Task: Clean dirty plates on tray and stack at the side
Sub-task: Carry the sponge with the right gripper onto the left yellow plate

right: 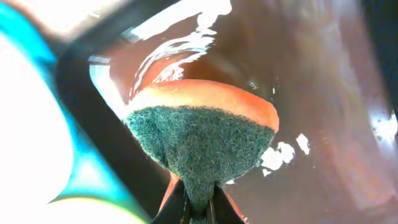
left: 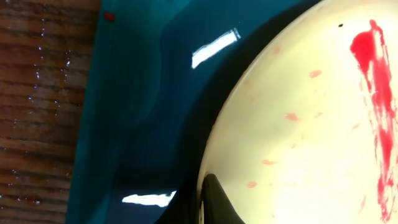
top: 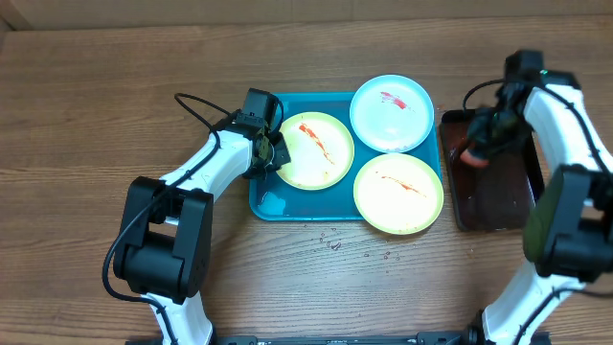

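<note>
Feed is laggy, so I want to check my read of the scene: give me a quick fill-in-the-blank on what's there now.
The turquoise tray holds ___ plates. The light blue plate lies at the tray's far ___ corner. The right gripper is shut on a ___ over the dark tray.
Missing words: three; right; sponge.

Camera set: three views, indexed to the turquoise tray [top: 263, 203].
Overhead: high, straight down; whole tray and surrounding tabletop [top: 96, 96]. Left wrist: very close, facing down at the tray's left edge and the yellow-green plate [left: 298, 124] lying there; this corner shows overhead too. Right wrist: very close, over the dark tray [right: 348, 81] just right of the tray, sponge [right: 199, 143] in the right claw [right: 199, 208] filling the foreground; turquoise sliver shared at frame left.
</note>
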Robot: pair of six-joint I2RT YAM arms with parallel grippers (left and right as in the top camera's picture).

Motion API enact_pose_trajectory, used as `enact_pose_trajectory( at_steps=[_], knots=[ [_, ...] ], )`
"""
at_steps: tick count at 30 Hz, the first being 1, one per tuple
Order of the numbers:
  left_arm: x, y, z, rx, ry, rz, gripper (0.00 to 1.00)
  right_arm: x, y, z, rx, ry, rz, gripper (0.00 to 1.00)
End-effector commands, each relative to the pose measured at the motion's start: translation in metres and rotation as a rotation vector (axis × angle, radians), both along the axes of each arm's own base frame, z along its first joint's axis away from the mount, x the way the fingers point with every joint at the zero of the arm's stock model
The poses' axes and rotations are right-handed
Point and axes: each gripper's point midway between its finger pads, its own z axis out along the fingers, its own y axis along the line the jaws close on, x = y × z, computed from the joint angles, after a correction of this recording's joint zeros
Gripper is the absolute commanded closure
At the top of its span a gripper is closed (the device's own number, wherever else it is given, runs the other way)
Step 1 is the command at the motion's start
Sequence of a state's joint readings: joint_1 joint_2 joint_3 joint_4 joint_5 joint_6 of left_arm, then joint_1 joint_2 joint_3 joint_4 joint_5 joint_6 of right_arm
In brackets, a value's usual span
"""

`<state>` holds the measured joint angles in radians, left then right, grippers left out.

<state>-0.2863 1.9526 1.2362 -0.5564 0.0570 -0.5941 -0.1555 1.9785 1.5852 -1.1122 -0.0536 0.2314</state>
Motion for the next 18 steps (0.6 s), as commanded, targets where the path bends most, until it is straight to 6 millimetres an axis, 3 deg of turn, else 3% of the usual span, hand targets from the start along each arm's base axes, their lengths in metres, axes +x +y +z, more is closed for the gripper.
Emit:
enact_pose_trajectory(
  at_steps=[1, 6, 15, 18],
  knots=[
    [-0.009, 0.011, -0.010, 0.031, 0.030, -0.032, 0.96, 0.016, 0.020, 0.069, 0.068, -0.204, 0.098, 0.96],
    [-0.006, 0.008, -0.007, -0.062, 0.035, -0.058, 0.96, 0.016, 0.089, 0.088, 0.271, -0.268, 0.284, 0.96],
    [-0.001, 0.009, -0.001, -0.185, 0.037, -0.039, 0.96, 0.018, 0.198, 0.095, 0.330, -0.323, 0.446, 0.96],
    [-0.001, 0.008, -0.001, -0.188, 0.039, -0.041, 0.96, 0.019, 0.226, 0.088, 0.324, -0.329, 0.465, 0.96]
  ],
)
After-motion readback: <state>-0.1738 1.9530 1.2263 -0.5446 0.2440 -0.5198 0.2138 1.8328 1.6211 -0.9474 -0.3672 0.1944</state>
